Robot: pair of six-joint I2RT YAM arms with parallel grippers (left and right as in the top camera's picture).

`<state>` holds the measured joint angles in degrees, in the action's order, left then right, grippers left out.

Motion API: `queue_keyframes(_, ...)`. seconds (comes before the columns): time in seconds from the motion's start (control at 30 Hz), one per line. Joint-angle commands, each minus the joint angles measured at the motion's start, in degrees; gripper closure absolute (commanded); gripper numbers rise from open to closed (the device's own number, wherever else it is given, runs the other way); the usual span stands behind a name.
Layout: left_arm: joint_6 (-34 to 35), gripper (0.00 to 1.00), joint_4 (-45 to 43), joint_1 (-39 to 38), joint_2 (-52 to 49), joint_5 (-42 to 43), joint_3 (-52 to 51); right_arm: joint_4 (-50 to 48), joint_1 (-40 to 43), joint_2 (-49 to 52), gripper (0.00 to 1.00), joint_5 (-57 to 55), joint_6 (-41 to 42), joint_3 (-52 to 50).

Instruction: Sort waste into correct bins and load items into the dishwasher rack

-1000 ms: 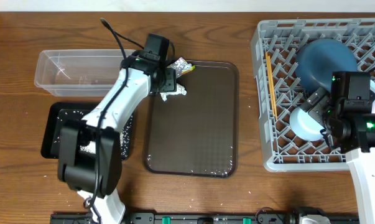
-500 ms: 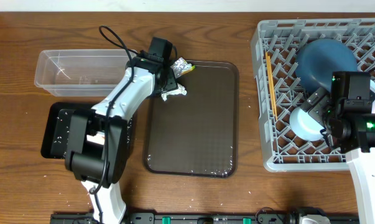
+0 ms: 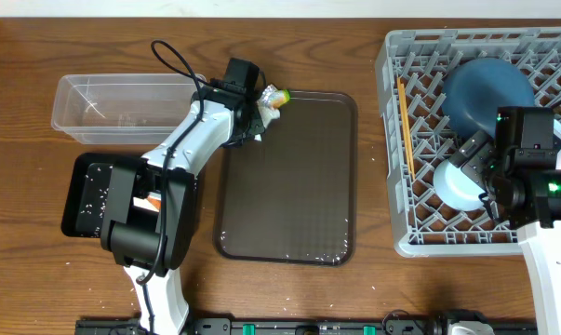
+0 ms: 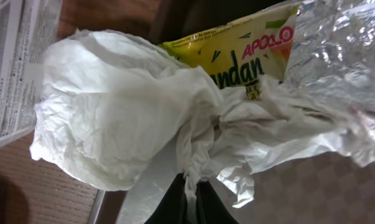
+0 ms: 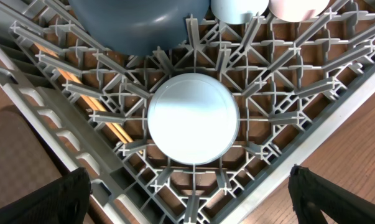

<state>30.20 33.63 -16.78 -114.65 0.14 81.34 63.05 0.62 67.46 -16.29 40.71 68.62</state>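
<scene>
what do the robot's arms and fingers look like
Left arm: smooth white links with black joints, and a thin black cable looping above it. Right arm: boxy black wrist housing with small green lights, on a white lower link. The fingers are plain matte black.

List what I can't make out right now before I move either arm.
Black tray contents: overhead, the left arm covers part.
Tissue: overhead, mostly hidden under the left gripper.
Snack wrapper print: left wrist, tissue overlaps it.
Light blue cup, white cup: right wrist, cut by the top edge.
Right gripper fingertips: right wrist, cut off at the bottom corners.
</scene>
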Motion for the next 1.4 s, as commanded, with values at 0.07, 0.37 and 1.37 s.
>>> queue_keyframes(0.07, -2.08, 0.94, 0.35, -0.09, 3.91, 5.27, -0.22, 0.00, 0.17, -0.15, 0.01, -0.59, -0.72, 1.01)
queue_keyframes(0.37, -2.05, 0.94, 2.75, -0.07, 15.08, 7.39, -0.22, 0.00, 0.17, -0.15, 0.01, -0.59, -0.72, 1.01)
queue_keyframes(1.37, -2.47, 0.11, 4.04, 14.60, 19.58, -11.61, -0.22, 0.00, 0.17, -0.15, 0.01, -0.59, -0.72, 1.01)
